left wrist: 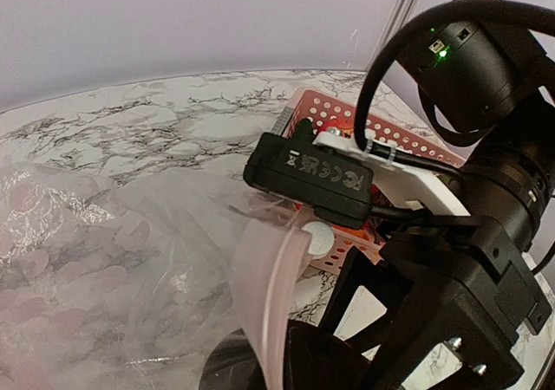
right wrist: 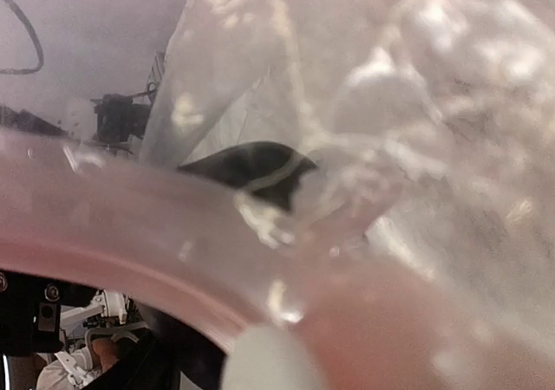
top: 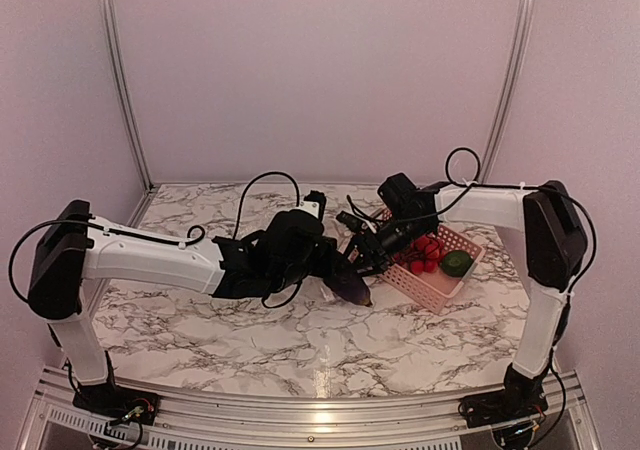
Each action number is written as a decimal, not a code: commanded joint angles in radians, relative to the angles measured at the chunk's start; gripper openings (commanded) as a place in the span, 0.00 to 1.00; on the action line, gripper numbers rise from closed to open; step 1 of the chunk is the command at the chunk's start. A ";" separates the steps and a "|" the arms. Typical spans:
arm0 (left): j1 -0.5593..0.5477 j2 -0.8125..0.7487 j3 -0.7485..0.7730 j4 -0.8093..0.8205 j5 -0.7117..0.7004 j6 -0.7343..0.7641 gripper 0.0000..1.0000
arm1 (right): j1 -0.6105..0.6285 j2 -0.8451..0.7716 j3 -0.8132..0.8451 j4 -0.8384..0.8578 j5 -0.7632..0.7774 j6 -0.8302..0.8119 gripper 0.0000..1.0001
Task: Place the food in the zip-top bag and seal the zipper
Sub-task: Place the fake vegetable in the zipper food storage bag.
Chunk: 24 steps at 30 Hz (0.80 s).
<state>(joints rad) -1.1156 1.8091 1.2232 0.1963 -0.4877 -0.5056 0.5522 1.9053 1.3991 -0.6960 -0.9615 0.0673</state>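
Observation:
In the left wrist view the clear, crinkly zip-top bag spreads over the marble. Its pinkish zipper curves down into my left gripper, which is shut on the bag's mouth edge. My right gripper points at the same spot from the right. The bag's plastic and its strip fill the right wrist view and hide those jaws. A dark purple eggplant lies just below both grippers; whether it is held I cannot tell. Red fruits and a round green piece sit in the pink basket.
The basket stands right of centre, close behind my right gripper, and its perforated wall shows in the left wrist view. The right arm's black wrist crowds the bag mouth. Metal frame posts stand at the back corners.

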 commanded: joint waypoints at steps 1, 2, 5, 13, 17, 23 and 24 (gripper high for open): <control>-0.040 0.068 0.048 -0.096 0.102 0.058 0.00 | -0.043 0.015 0.000 0.148 -0.215 0.141 0.21; -0.044 0.077 0.059 -0.111 0.104 0.059 0.00 | -0.053 0.024 -0.009 0.168 -0.246 0.161 0.19; -0.046 0.085 0.063 -0.135 0.112 0.066 0.00 | -0.073 0.029 -0.064 0.254 -0.292 0.252 0.17; -0.046 0.099 0.051 -0.194 0.119 0.064 0.00 | -0.083 0.019 -0.134 0.505 -0.413 0.458 0.12; -0.044 0.086 0.033 -0.235 0.059 0.073 0.00 | -0.083 0.001 -0.157 0.532 -0.430 0.473 0.13; -0.033 0.040 0.004 -0.208 0.094 0.118 0.00 | -0.116 -0.054 -0.228 0.648 -0.327 0.566 0.14; -0.033 0.036 0.001 -0.172 0.122 0.122 0.00 | -0.116 -0.049 -0.211 0.638 -0.317 0.571 0.15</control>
<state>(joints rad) -1.1492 1.8587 1.2720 0.1207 -0.4408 -0.4255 0.4587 1.9282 1.1461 -0.1837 -1.2324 0.5747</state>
